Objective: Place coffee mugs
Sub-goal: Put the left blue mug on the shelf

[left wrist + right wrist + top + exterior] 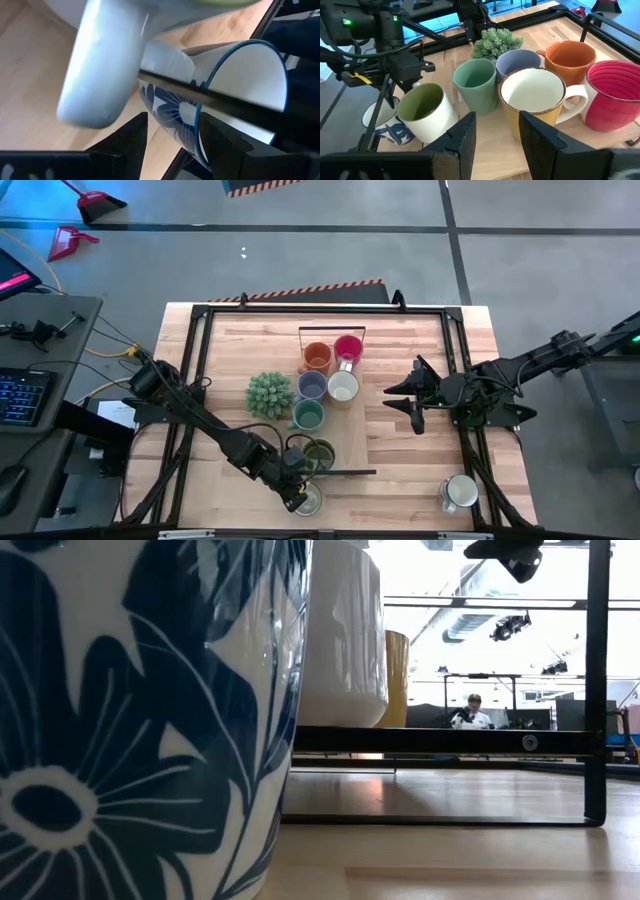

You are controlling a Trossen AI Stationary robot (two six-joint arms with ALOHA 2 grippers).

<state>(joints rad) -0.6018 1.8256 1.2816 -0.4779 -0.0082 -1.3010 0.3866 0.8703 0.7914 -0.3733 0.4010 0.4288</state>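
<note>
The round white ceramic mug with blue flower print stood at the near edge of the wooden tabletop, just below the olive-green glazed mug and well apart from the cluster around the spiky green potted plant. The left gripper hung right over the flower mug, its fingers parted and straddling the rim and wall — one finger to each side, though whether they pressed the ceramic could not be told. In the left wrist view the mug's axis pointed away and across the fingers, so the coming grasp seemingly turned on the wall sitting squarely between them. The left arm reached long and low across the tabletop from beyond the plant's side, wrist bent down.

The right gripper waited on the far side of the cluster from the plant, fingers apart and empty, aimed at the cream mug with a yellow body. Beside it stood the orange mug, pink-red ribbed mug, lavender-blue mug and teal-green mug — and a last white mug stood alone, farthest from the plant.
</note>
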